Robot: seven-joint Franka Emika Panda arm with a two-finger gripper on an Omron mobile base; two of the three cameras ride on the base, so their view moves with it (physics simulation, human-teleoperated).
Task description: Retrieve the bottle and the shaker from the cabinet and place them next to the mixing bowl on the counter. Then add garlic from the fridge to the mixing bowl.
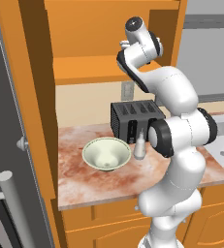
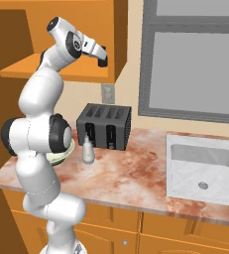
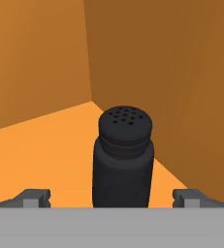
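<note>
A black shaker with a perforated cap stands upright in the back corner of the orange cabinet shelf. My gripper is open, with one finger tip on each side of the shaker's lower body and a gap on both sides. In the right base view the gripper reaches into the upper cabinet. A small white bottle stands on the counter just right of the pale mixing bowl, which is mostly hidden behind the arm in the right base view. The garlic is out of view.
A black toaster stands against the wall behind the bottle. The sink lies to the right under a window. A dark fridge door with a grey handle fills the left. Cabinet walls close in behind and right of the shaker.
</note>
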